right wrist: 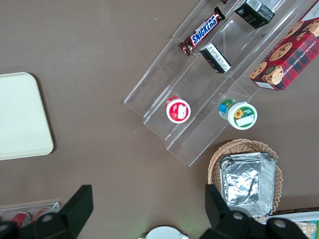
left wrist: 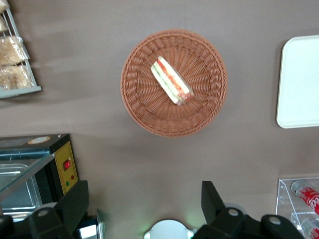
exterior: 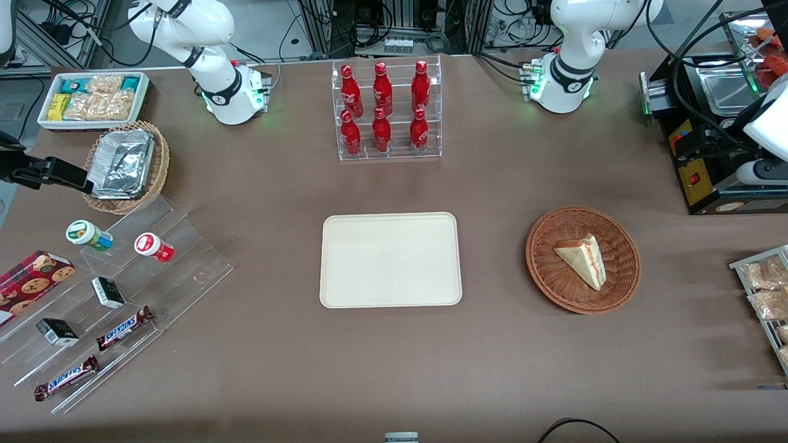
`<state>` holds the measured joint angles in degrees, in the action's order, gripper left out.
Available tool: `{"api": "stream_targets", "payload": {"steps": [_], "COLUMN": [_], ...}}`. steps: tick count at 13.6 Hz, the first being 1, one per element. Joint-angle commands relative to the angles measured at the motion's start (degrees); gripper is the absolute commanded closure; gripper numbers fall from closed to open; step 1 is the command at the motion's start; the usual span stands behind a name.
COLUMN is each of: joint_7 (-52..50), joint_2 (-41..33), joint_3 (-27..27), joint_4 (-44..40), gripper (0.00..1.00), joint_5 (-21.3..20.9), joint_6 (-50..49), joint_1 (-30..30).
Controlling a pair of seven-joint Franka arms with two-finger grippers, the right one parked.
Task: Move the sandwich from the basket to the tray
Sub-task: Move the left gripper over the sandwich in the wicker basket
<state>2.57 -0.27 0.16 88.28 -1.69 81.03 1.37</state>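
I see the sandwich (exterior: 583,260) lying on its side in the basket (exterior: 542,264), filling edge turned up; the tray (exterior: 390,259) sits beside the basket toward the parked arm's end of the surface (exterior: 505,369). My read: the reach has not begun. To do it well I should descend over the basket's middle, turn the wrist so the jaws (left wrist: 144,206) straddle the wedge across its bread faces, and squeeze lightly. The jaws are spread wide, holding nothing, hanging high above bare surface near the basket, farther from the front camera than it.
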Motion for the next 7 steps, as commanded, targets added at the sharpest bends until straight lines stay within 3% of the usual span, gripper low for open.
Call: {"api": "stream_targets", "payload": {"steps": [1, 4, 7], "joint_7": [-0.82, -1.69, -9.84], "joint_2": [-0.78, 1.58, 3.17], "joint_3": [-0.95, -0.95, -0.95], "joint_4": [0.48, 0.58, 4.6], "gripper": [0.0, 0.0, 0.0], "joint_5": [-0.16, -0.6, -0.6], "joint_6": [-0.97, 1.04, 6.92], "joint_1": [-0.67, 0.92, 1.01]}}
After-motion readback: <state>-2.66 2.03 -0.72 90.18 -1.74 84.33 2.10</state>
